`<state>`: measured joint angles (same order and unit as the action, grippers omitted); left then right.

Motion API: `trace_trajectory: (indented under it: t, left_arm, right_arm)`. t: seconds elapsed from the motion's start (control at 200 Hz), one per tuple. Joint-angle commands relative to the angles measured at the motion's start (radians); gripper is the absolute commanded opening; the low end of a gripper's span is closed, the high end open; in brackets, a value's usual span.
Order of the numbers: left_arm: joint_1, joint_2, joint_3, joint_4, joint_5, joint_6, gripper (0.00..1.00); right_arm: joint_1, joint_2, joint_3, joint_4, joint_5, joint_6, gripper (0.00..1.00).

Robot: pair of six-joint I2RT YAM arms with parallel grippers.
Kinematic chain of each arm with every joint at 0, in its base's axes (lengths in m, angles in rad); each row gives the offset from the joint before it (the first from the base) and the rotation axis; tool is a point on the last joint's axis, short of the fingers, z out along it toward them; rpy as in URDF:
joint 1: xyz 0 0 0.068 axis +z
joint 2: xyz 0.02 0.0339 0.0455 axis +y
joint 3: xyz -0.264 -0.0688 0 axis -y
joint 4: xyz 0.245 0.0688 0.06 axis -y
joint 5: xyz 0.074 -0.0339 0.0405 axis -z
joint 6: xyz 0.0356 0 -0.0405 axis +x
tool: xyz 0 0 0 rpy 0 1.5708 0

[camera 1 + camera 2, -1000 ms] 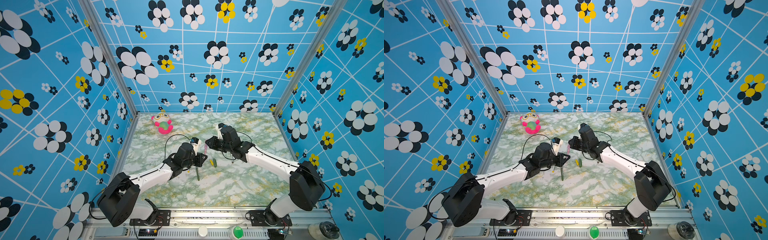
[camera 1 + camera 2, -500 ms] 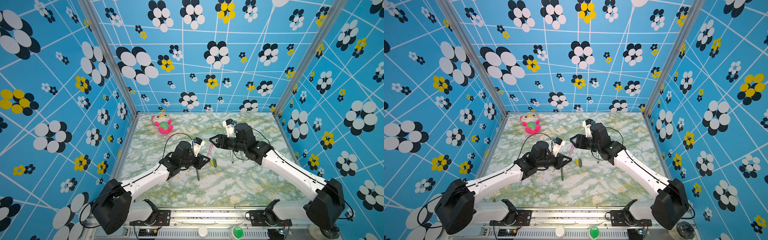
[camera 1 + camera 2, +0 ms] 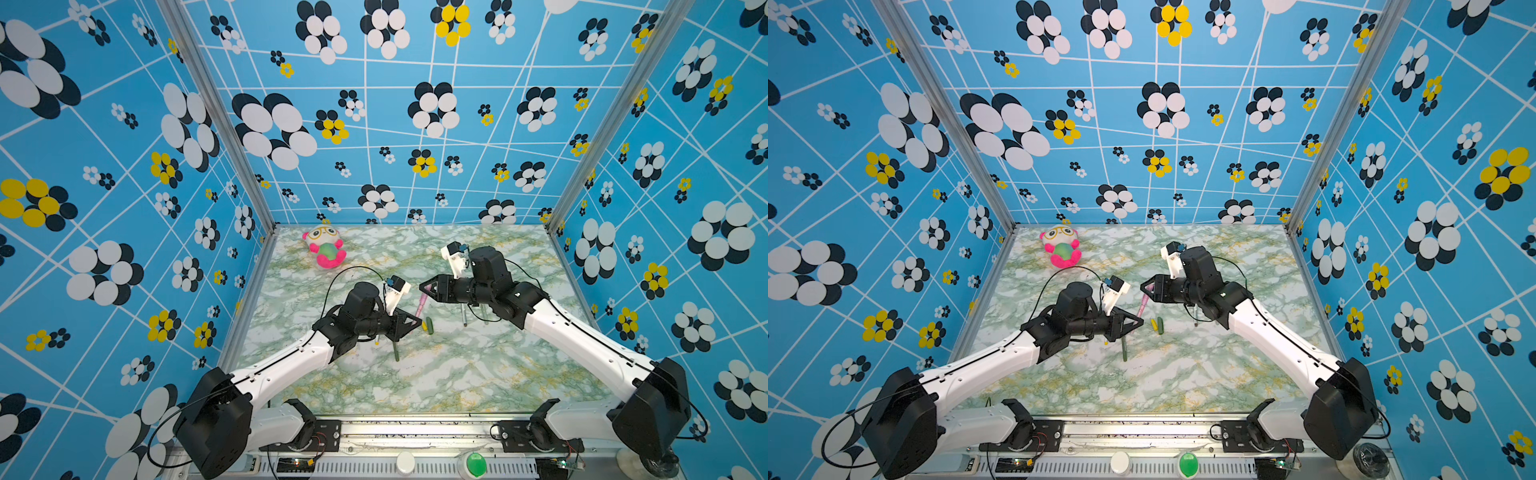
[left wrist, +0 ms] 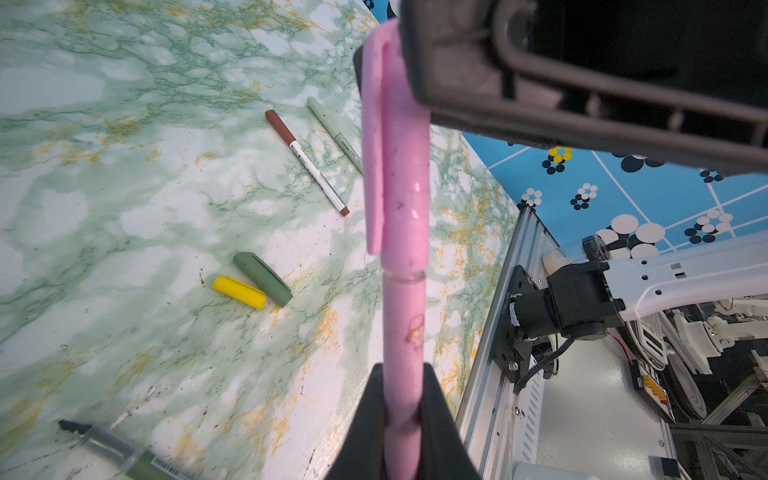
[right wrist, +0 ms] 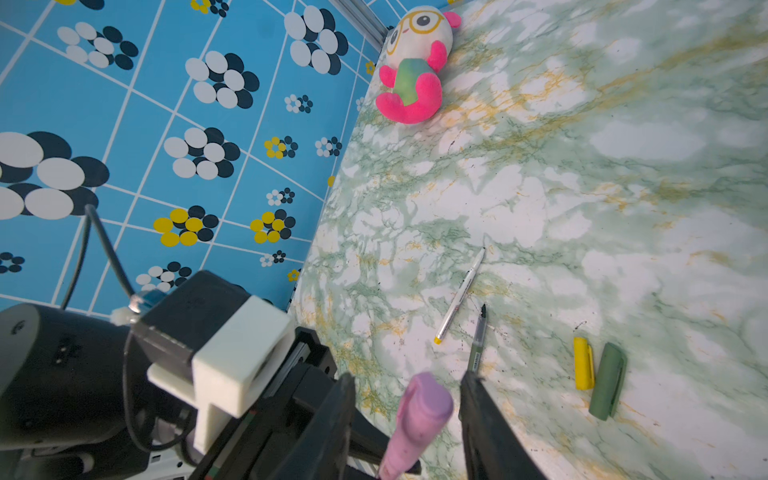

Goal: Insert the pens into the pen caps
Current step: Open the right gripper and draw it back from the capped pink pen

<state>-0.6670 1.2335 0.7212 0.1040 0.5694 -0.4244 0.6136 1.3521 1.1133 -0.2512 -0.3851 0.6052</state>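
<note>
– Both arms have shifted since a second ago: the left arm point(image 3: 282, 370) and the right arm point(image 3: 582, 345) now carry their shoulders lower and further out.

– What's where, from the left?

– A plush toy point(image 3: 324, 249) lies at the far left of the worktop point(image 3: 457, 374). Then the left end effector point(image 3: 414, 321), clenched on the lower body of the pink pen point(image 4: 403, 332), holds it tilted above the marble. The pink cap point(image 4: 399, 166) sits on its upper end.

– And lying flat?

– A white pen point(image 5: 459, 297) and a dark green pen point(image 5: 478, 336), both uncapped. Right of them are a yellow cap point(image 4: 239, 292) and a dark green cap point(image 4: 262, 278), side by side.

– The right end effector point(image 3: 421, 287)?

– Released; its fingers point(image 5: 486, 424) flank the pink cap with gaps. Under that arm lie a brown-capped white pen point(image 4: 307, 162) and a capped pale green pen point(image 4: 334, 133).
</note>
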Motion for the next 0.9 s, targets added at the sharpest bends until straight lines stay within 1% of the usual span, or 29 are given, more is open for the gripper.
trace_trajectory:
  t: [0.0, 0.125, 0.185, 0.285, 0.365, 0.535, 0.895]
  left_arm:
    - [-0.001, -0.002, 0.013, 0.005, 0.014, 0.009, 0.0]
    - [-0.003, 0.014, 0.028, 0.008, 0.019, 0.009, 0.0]
    - [-0.003, 0.02, 0.034, 0.009, 0.02, 0.009, 0.0]
    - [-0.003, 0.027, 0.042, 0.015, 0.017, 0.004, 0.0]
    - [-0.003, 0.029, 0.046, 0.034, 0.002, -0.003, 0.0]
    - [-0.003, 0.035, 0.067, 0.093, -0.049, -0.013, 0.0]
    - [-0.001, 0.062, 0.155, 0.176, -0.092, 0.016, 0.0]
  right_arm:
    - [-0.003, 0.016, 0.022, 0.018, -0.034, 0.013, 0.38]
    - [-0.004, 0.022, 0.014, 0.021, -0.035, 0.019, 0.31]
    - [-0.005, 0.024, 0.011, 0.023, -0.035, 0.022, 0.25]
    - [-0.003, 0.027, 0.011, 0.023, -0.035, 0.024, 0.18]
    - [-0.004, 0.031, 0.01, 0.022, -0.037, 0.025, 0.14]
    - [-0.003, 0.039, -0.005, 0.019, -0.037, 0.028, 0.13]
    - [0.003, 0.061, -0.054, 0.024, -0.028, 0.033, 0.12]
